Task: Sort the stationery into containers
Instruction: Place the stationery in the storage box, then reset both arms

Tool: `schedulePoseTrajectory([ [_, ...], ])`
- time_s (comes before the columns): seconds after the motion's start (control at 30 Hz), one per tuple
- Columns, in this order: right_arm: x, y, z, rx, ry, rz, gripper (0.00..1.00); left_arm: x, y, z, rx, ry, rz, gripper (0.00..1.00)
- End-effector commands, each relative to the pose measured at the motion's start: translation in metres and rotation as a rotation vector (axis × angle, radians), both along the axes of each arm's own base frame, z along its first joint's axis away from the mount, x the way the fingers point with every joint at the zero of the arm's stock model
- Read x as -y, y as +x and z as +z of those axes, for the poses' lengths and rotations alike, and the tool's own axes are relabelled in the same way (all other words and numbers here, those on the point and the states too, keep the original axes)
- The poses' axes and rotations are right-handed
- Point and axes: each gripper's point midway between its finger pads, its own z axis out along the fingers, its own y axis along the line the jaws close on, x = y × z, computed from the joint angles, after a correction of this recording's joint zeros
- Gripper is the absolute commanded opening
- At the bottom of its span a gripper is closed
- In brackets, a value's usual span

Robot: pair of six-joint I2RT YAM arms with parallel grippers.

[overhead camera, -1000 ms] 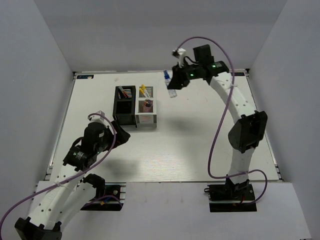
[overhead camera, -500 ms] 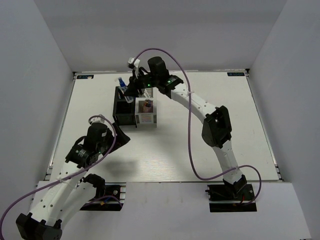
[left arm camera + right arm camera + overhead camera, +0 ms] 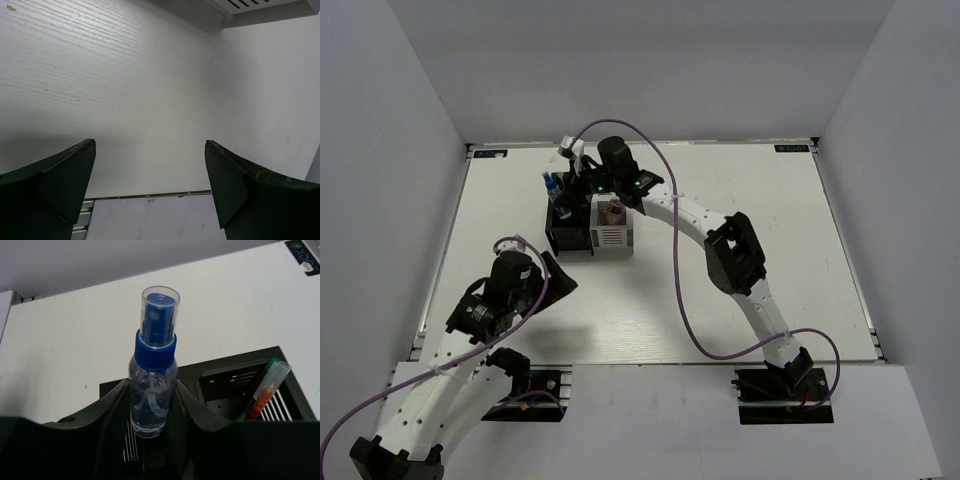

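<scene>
My right gripper (image 3: 560,196) is shut on the small clear bottle with a blue cap (image 3: 152,385) and holds it over the black organiser (image 3: 566,222); in the top view the bottle (image 3: 551,186) sits at the organiser's far left corner. In the right wrist view the gripper (image 3: 152,407) clamps the bottle's lower body, with a red-orange and green pen (image 3: 265,387) standing in the black organiser (image 3: 235,375). The white-grey organiser (image 3: 611,232) holds the pink cylinder (image 3: 613,211). My left gripper (image 3: 150,165) is open and empty over bare table, also in the top view (image 3: 558,272).
The white table (image 3: 720,260) is walled by grey panels on three sides. A corner of the white-grey organiser (image 3: 260,7) shows at the top of the left wrist view. The table's near edge rail (image 3: 145,196) lies below the left fingers.
My right arm has swung left with the bottle, from near the middle of the table's far side to above the black organiser's far left corner. The left arm has barely moved.
</scene>
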Motion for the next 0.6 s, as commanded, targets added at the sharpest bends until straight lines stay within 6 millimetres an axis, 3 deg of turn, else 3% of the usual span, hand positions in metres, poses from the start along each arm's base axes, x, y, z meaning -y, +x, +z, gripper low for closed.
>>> schedulePoseTrajectory([
  [0.0,-0.004,0.007,0.013,0.090,0.041,-0.015,0.11,-0.002,-0.003,0.005,0.007,-0.005,0.008,1.00],
  [0.07,-0.001,0.011,0.007,0.102,0.023,-0.023,0.16,-0.002,-0.003,0.007,0.015,-0.009,0.008,1.00],
  [0.17,0.001,0.009,-0.003,0.097,-0.006,-0.029,0.38,-0.002,-0.003,0.007,0.015,-0.009,0.008,1.00],
  [0.3,0.006,0.006,0.000,0.120,-0.023,-0.025,0.55,-0.003,-0.002,0.006,0.018,-0.003,0.015,1.00],
  [0.47,0.016,0.001,0.005,0.127,-0.041,-0.019,0.62,0.000,0.002,0.008,0.036,-0.018,0.008,1.00],
  [0.57,0.023,-0.001,0.023,0.149,-0.032,-0.022,0.64,0.006,0.006,0.012,0.057,-0.035,-0.017,1.00],
])
